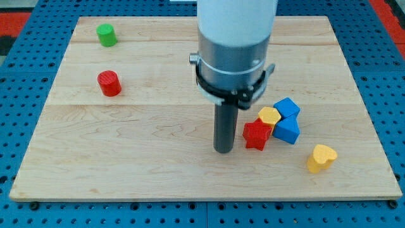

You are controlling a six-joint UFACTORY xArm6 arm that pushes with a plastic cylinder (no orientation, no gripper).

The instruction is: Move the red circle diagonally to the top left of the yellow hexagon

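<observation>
- The arm's end effector is a plain dark rod with no jaws to open or close; it holds nothing, and my tip point(223, 150) rests on the wooden counter point(158, 164).
- My tip stands just left of the red star block point(256, 135), very close; whether they touch cannot be told.
- The red circle point(109, 83) lies well apart from my tip, toward the view's upper left, below the green circle point(106, 35).
- The yellow hexagon point(269, 116) sits at the red star's upper right, pressed against two blue blocks point(288, 120).
- A yellow heart block point(321, 158) lies alone toward the view's lower right.
</observation>
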